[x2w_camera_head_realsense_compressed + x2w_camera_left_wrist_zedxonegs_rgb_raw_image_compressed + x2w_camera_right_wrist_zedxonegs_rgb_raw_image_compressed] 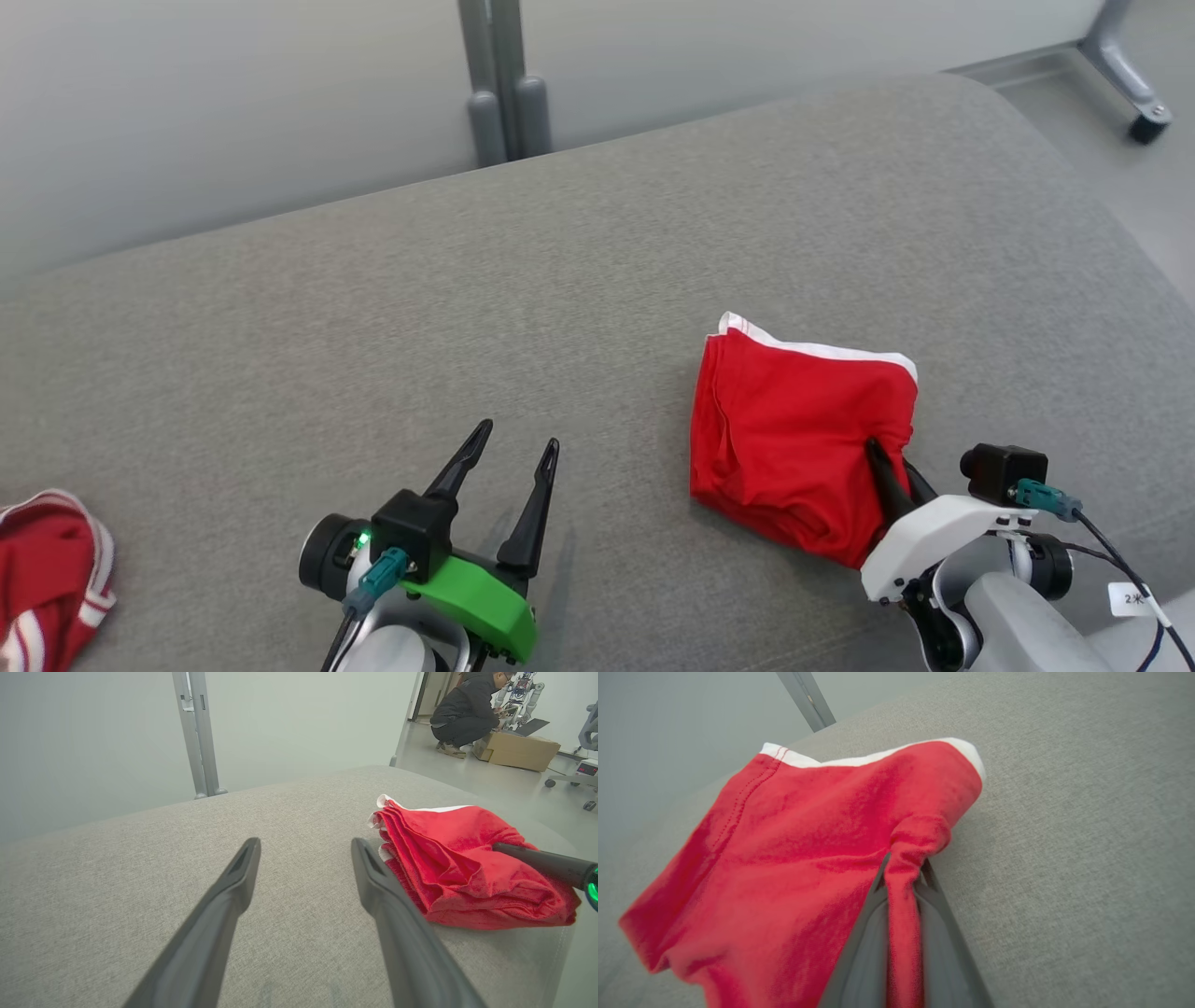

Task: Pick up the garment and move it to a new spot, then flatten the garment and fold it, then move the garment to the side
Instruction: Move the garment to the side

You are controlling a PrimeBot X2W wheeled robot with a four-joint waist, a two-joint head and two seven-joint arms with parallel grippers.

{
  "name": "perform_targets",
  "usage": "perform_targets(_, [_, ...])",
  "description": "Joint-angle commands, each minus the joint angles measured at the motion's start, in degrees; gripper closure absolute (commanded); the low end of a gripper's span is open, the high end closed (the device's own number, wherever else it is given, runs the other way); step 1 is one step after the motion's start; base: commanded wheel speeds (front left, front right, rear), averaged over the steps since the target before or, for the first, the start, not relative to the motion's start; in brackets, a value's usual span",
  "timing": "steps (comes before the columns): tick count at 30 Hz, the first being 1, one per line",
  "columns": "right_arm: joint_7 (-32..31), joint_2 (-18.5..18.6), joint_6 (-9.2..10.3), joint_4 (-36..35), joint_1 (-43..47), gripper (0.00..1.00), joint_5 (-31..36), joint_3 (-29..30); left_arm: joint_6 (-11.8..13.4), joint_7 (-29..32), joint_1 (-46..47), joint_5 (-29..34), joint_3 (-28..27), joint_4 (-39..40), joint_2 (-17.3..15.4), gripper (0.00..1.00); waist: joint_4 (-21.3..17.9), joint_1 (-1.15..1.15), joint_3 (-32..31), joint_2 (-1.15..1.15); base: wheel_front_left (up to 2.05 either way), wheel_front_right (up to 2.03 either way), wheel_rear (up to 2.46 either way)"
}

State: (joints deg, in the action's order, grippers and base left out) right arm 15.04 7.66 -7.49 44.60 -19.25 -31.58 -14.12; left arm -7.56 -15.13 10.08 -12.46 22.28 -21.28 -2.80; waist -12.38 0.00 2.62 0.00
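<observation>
A folded red garment [794, 429] with a white edge lies on the grey cushion's right part. My right gripper [885, 459] is shut on a pinch of its near right edge; in the right wrist view the red garment [808, 849] bunches up between the two dark fingers [864, 933] of that gripper [903, 868]. My left gripper [518, 439] stands open over bare cushion to the left of the garment, nothing between its fingers. From the left wrist the garment [467, 868] shows at the right, and the right gripper's finger [537, 861] reaches into it, beside my open left gripper [303, 847].
A second red and white garment [47, 579] lies at the cushion's [467, 327] near left edge. Grey partition posts [504, 84] stand behind the cushion. Far off on the floor a person [467, 709] crouches by a cardboard box [518, 749]. A chair caster [1148, 126] stands at the far right.
</observation>
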Motion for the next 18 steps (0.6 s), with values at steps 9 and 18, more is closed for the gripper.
perform_targets(9, [0.2, 0.4, 0.0, -0.5, -2.4, 1.0, -1.0, -3.5, 0.2, 0.0, 4.0, 0.6, 3.3, 0.3, -0.3, 0.0, -9.5, 0.0, 4.2, 0.0, 0.0, 0.0, 0.0])
perform_targets(18, [0.2, 3.2, 0.0, -0.5, -7.9, 1.0, 1.8, -6.8, 0.2, 0.0, 7.0, 2.0, 7.2, 2.1, -0.3, 0.0, -5.8, 0.0, 9.3, 0.0, 0.0, 0.0, 0.0])
